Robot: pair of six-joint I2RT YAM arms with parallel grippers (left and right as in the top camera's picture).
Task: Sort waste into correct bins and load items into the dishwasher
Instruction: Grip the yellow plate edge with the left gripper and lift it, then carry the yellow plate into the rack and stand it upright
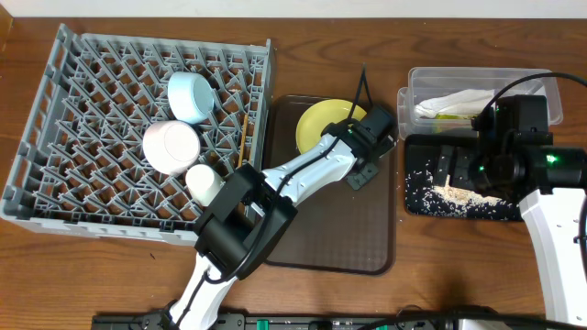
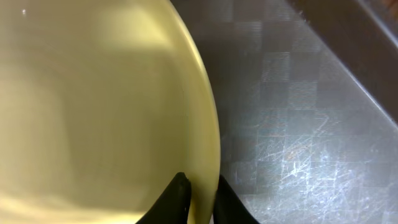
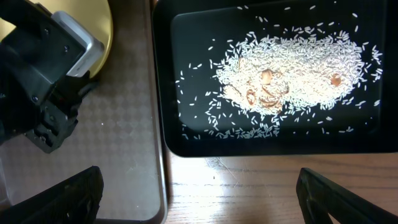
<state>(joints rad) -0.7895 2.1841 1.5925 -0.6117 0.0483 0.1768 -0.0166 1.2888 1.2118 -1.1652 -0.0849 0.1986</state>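
Left wrist view places the rim of the yellow plate point(image 2: 93, 112) between the fingers of the left gripper point(image 2: 202, 190). One finger sits on the inner face and the other outside the edge, and they appear clamped on the rim with no gap visible. We judge the plate stiff, light and smooth, so it may slip or pivot in a single-edge pinch; we advise a deep hold on the rim and a slow lift. Overhead, the plate lies face up at the far end of the brown serving tray point(image 1: 321, 229), just beside the right edge of the dish rack point(image 1: 55, 137). Being round, it has no long axis. Its face points upward now, and we expect it must be turned on edge to stand between the pegs. The right gripper point(image 3: 199, 180) hovers at the near edge of the black tray point(image 3: 186, 31) of rice grains point(image 3: 292, 62), fingers wide apart and holding nothing.
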